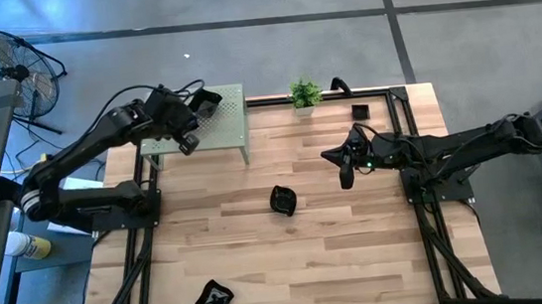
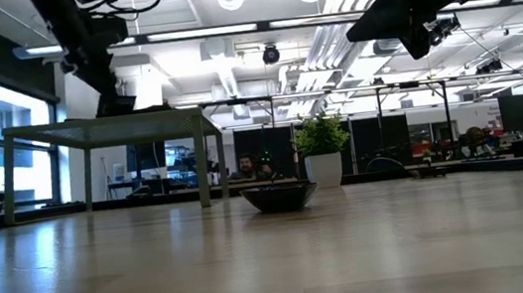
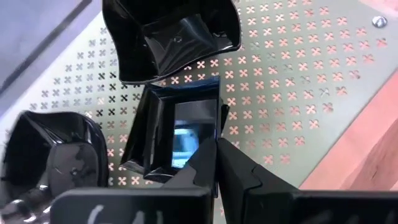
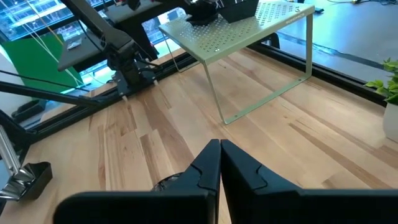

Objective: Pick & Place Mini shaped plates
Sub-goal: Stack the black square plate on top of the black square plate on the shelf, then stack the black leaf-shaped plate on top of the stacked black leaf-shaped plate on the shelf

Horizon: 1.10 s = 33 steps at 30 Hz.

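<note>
Three glossy black mini shaped plates lie on the green perforated shelf [image 1: 211, 128] at the far left: a wavy one [image 3: 171, 37], a square one [image 3: 177, 134] and a round one [image 3: 56, 155]. My left gripper [image 3: 216, 155] hangs over the shelf, shut, its tips at the square plate's rim. More plates rest on the wooden table: one mid-table [image 1: 283, 200], one near the front edge [image 1: 213, 299], a small one at the far right [image 1: 360, 111]. My right gripper [image 1: 346, 170] hovers shut above the table's right half, holding nothing. My left gripper's shut fingertips [image 3: 211, 149] come slanting down over the square plate's rim [image 3: 217, 118], on the side toward the arm. I cannot tell whether they touch the rim or stand just above it. The plate lies on the shelf, between the wavy and round plates.
A small potted plant [image 1: 305, 94] stands at the table's far edge beside the shelf. The shelf stands on thin legs [image 4: 217, 93], with room beneath it. Black frame rails [image 1: 427, 217] run along the table's sides. Bare wood lies between the mid-table plate and the front edge.
</note>
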Available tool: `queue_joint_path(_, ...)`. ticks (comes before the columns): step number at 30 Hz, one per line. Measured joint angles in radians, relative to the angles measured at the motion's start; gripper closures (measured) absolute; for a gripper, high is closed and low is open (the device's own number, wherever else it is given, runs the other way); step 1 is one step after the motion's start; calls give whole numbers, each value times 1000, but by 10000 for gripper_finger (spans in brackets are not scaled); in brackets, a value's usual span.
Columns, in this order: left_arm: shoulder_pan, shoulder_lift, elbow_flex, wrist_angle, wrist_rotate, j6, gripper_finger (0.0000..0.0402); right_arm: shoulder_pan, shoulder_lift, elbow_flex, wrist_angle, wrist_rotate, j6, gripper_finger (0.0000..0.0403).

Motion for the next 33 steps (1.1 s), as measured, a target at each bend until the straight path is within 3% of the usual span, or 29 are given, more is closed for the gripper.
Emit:
queue_joint_path(9,0,-13,0,-18,-39,165,400,0,0,0,0,0,0,396)
queue_joint_path(15,0,-10,0,-16,-55,174,397,0,0,0,0,0,0,396)
queue_joint_path(26,0,-10,0,-60,-55,159,287,0,0,0,1,0,0,396)
queue_joint_path(30,0,-10,0,-59,-43,124,284,0,0,0,1,0,0,396)
queue_joint_path(33,0,-10,0,-58,13,81,303,0,0,0,1,-1,0,396)
